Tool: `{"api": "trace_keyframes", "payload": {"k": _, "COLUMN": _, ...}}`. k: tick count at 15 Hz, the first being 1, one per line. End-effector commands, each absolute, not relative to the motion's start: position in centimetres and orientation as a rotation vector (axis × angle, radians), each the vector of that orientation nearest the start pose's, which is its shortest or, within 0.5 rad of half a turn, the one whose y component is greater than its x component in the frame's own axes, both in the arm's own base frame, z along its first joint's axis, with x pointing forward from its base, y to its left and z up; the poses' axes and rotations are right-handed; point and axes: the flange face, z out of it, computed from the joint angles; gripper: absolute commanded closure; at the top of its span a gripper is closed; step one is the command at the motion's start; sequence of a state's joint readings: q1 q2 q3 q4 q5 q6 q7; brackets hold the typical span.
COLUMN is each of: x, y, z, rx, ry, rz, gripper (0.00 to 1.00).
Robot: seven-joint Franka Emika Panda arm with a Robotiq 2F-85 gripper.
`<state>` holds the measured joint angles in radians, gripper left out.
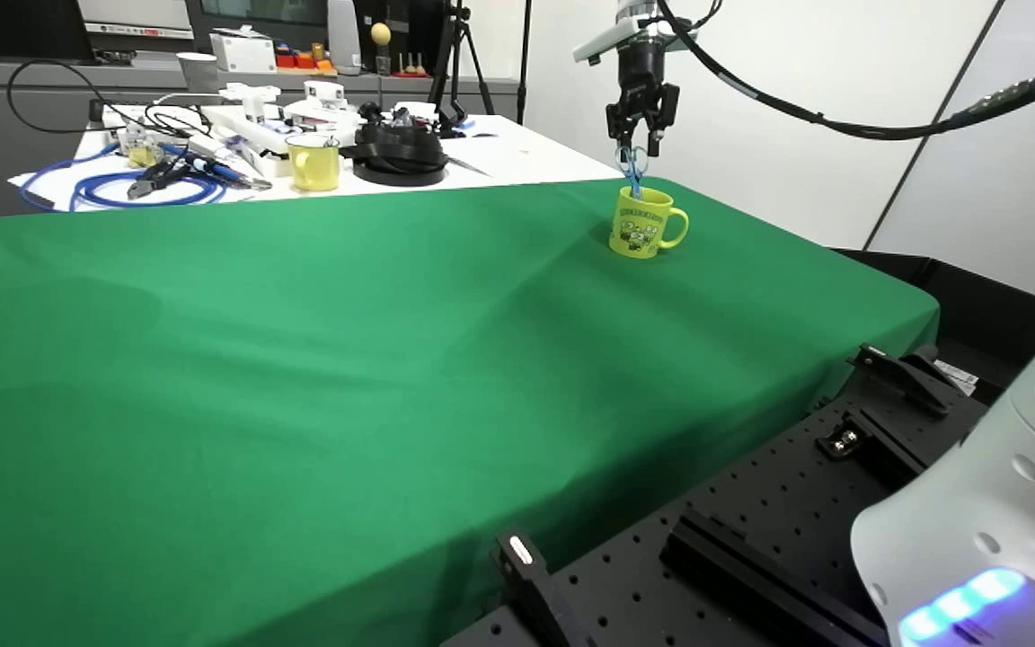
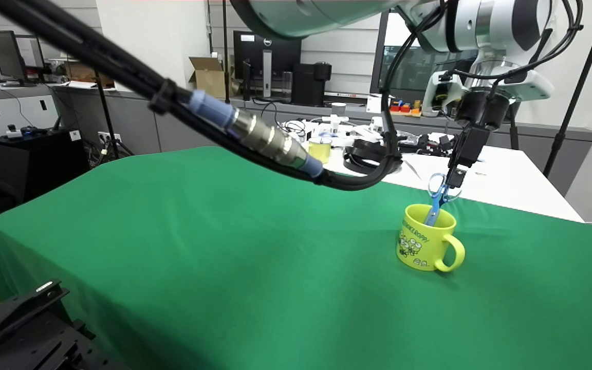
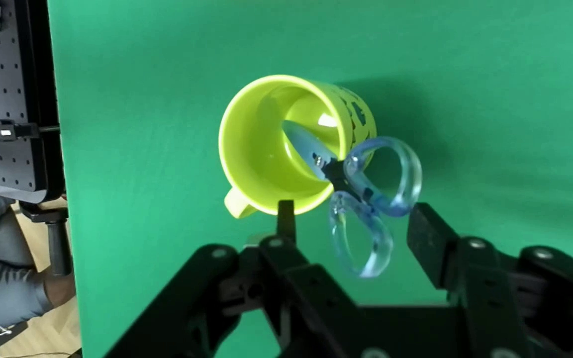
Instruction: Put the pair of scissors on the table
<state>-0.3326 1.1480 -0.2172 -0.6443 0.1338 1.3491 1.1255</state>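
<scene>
The pair of scissors stands blades down in a yellow-green mug, handles sticking up above the rim. The mug is upright on the green table. In an exterior view the scissors lean in the mug. In the wrist view the scissors rest against the mug's rim, with light-blue handles between my fingers. My gripper is open, with visible gaps beside the lower handle loop; the right finger is very close to the upper loop. It also shows above the mug in both exterior views.
A cluttered white table adjoins the far edge, with cables, tools, a black roll and another yellow mug. A thick black cable hangs along the arm. A black perforated base plate borders the green table. A person's legs show beyond one edge.
</scene>
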Motion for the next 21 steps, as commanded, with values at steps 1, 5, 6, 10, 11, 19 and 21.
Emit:
{"api": "trace_keyframes", "payload": {"k": 1, "x": 68.7, "y": -30.5, "z": 25.5, "rx": -2.320, "ry": 2.348, "rz": 0.616, "gripper": 0.68}}
{"api": "trace_keyframes", "payload": {"k": 5, "x": 68.8, "y": -30.0, "z": 25.6, "rx": -2.319, "ry": 2.347, "rz": 0.633, "gripper": 0.95}}
{"api": "trace_keyframes", "payload": {"k": 6, "x": 68.8, "y": -29.7, "z": 25.8, "rx": -2.320, "ry": 2.340, "rz": 0.646, "gripper": 0.99}}
{"api": "trace_keyframes", "payload": {"k": 10, "x": 68.4, "y": -28.3, "z": 28.3, "rx": -2.336, "ry": 2.281, "rz": 0.741, "gripper": 0.97}}
{"api": "trace_keyframes", "payload": {"k": 11, "x": 68.4, "y": -27.7, "z": 29.3, "rx": -2.342, "ry": 2.259, "rz": 0.758, "gripper": 0.97}}
{"api": "trace_keyframes", "payload": {"k": 19, "x": 69.1, "y": -23.1, "z": 39.1, "rx": -2.467, "ry": 2.063, "rz": 0.658, "gripper": 0.97}}
{"api": "trace_keyframes", "payload": {"k": 21, "x": 69.3, "y": -21.6, "z": 40.8, "rx": -2.509, "ry": 2.012, "rz": 0.633, "gripper": 0.97}}
